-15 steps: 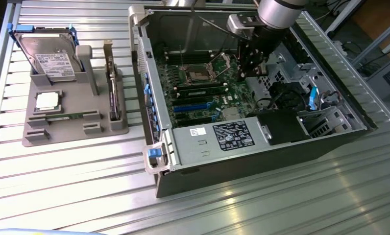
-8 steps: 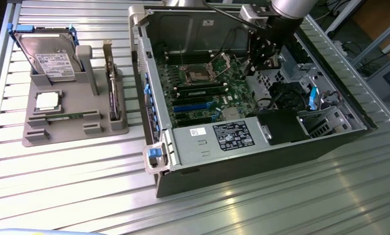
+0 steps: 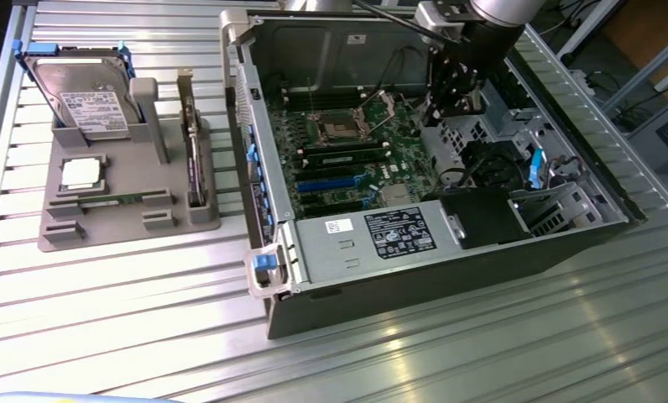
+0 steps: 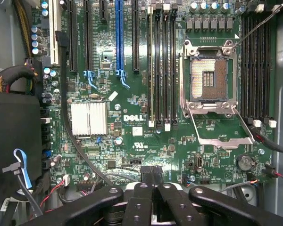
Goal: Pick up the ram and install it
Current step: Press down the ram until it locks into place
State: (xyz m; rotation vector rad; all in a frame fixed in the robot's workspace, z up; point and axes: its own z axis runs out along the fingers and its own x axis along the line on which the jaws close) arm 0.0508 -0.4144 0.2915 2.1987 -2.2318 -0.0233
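While the ram point(image 3: 108, 201) lies in its holder point(image 3: 127, 220) on the tabletop point(image 3: 143, 294), the tool point(image 4: 153, 186) hangs closed and empty above the motherboard point(image 4: 132, 132)

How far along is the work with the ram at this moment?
Done: a green stick seems seated in the motherboard, though I cannot be sure. In hand: nothing; the gripper is shut and empty above the board. Left: a ram lies in the grey holder.
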